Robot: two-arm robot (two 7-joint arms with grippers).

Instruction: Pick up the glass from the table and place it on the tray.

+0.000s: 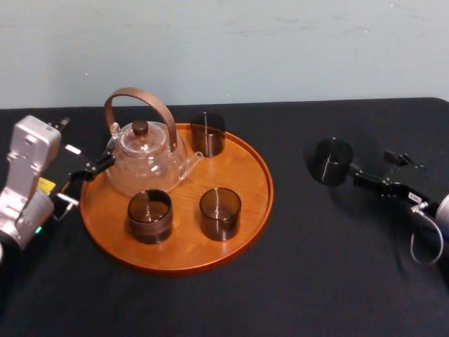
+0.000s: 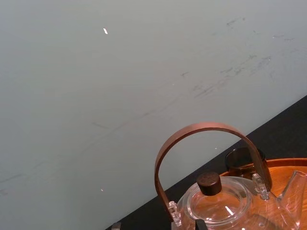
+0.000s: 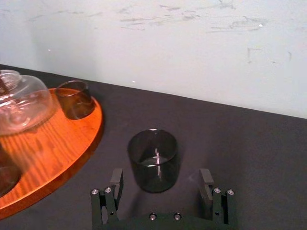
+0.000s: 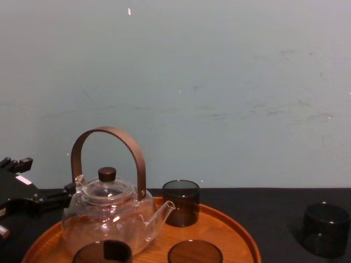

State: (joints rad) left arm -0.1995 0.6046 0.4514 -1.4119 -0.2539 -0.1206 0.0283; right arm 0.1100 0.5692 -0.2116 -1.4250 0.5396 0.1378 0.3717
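A dark smoked glass (image 1: pixel 331 161) stands upright on the black table (image 1: pixel 316 281), to the right of the round orange-brown tray (image 1: pixel 261 203). My right gripper (image 1: pixel 370 164) reaches in from the right and is open, its fingertips just short of the glass on either side. From the right wrist the glass (image 3: pixel 153 160) sits just ahead of the two spread fingers (image 3: pixel 116 178), untouched. The chest view has the same glass (image 4: pixel 324 229) at the lower right. My left gripper (image 1: pixel 91 172) rests open at the tray's left edge, next to the teapot.
On the tray stand a clear glass teapot (image 1: pixel 144 158) with a brown arched handle and three dark glasses (image 1: pixel 149 215), (image 1: pixel 219 213), (image 1: pixel 208 133). A pale wall runs behind the table. Bare black table lies between the tray and the lone glass.
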